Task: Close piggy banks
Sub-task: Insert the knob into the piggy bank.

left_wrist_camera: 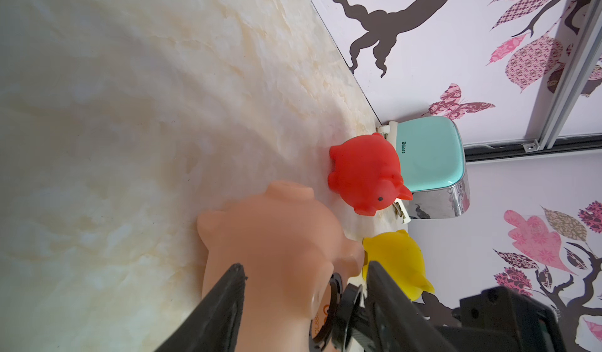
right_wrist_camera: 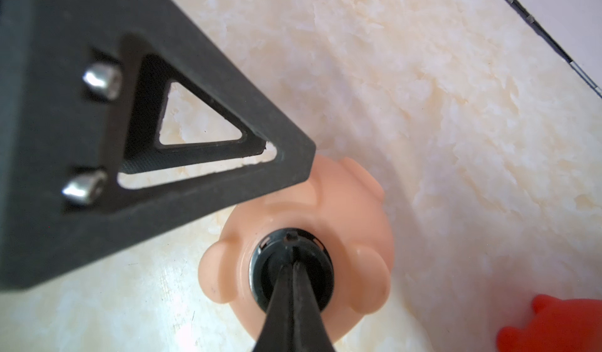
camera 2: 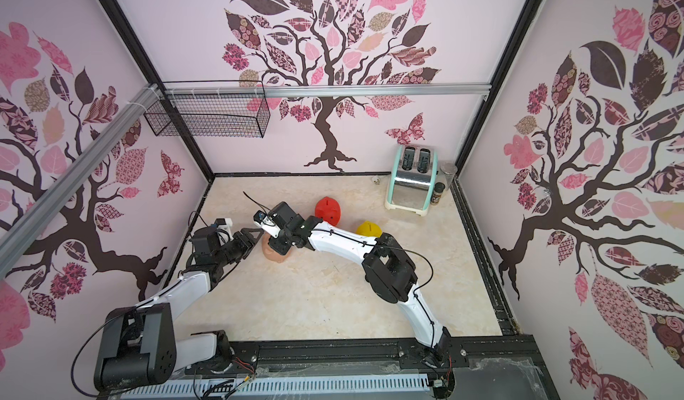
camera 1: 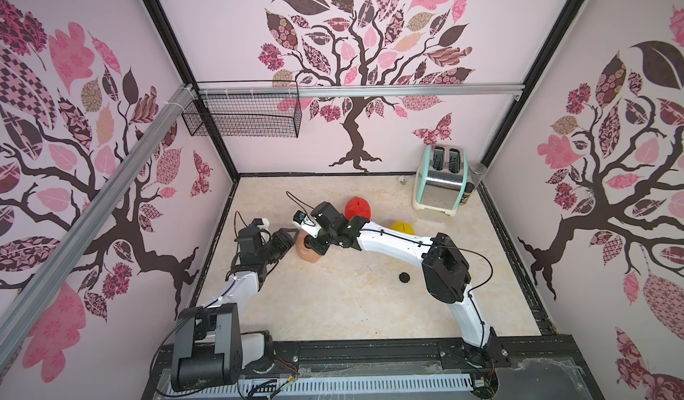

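The left jaws stand about half open, one finger on each side of the peach pig. The pig is between them, with its belly turned toward the right jaws. I cannot tell if the left jaws press on the pig or only stand just beside it.

The right jaws are fully closed, and their fingertips meet on the middle of the black plug. This plug sits in the belly hole of the peach pig. If they pinch any part of it I cannot tell.

The red pig stands beyond the left jaws, apart from them, and the yellow pig is near behind one left finger. A second plug lies on the surface, well apart from both jaws.
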Motion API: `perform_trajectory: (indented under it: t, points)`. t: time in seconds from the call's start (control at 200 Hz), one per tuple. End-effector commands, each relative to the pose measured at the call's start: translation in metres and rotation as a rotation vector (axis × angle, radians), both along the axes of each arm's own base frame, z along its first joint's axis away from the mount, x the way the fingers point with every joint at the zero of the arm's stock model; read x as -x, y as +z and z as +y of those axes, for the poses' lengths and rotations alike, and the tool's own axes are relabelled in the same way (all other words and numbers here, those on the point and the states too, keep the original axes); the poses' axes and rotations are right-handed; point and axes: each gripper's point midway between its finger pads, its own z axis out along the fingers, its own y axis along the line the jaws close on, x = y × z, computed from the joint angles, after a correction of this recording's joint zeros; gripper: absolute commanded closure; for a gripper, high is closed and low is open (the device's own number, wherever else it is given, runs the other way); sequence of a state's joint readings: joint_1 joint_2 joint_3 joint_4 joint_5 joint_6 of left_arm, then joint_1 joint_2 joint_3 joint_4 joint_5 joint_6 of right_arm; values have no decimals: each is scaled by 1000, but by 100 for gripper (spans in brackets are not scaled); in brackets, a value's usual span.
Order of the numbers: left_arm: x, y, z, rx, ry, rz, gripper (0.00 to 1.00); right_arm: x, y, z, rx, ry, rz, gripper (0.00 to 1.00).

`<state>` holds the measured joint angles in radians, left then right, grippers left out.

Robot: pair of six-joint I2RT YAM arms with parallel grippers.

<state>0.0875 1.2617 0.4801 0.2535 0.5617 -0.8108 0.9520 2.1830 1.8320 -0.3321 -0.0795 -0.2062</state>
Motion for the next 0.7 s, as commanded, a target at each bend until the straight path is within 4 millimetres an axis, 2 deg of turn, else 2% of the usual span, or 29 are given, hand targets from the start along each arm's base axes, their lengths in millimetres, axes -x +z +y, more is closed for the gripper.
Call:
perform_trajectory:
  t: [0.0,0.695]
  points:
    - [-2,-1,0,-13,-18,-16,38,-6,6,2,-1,-1,-14,100]
    - [-4,-7,-3,-12,-28,1,38,-6,-17,-4,79,6,7,100]
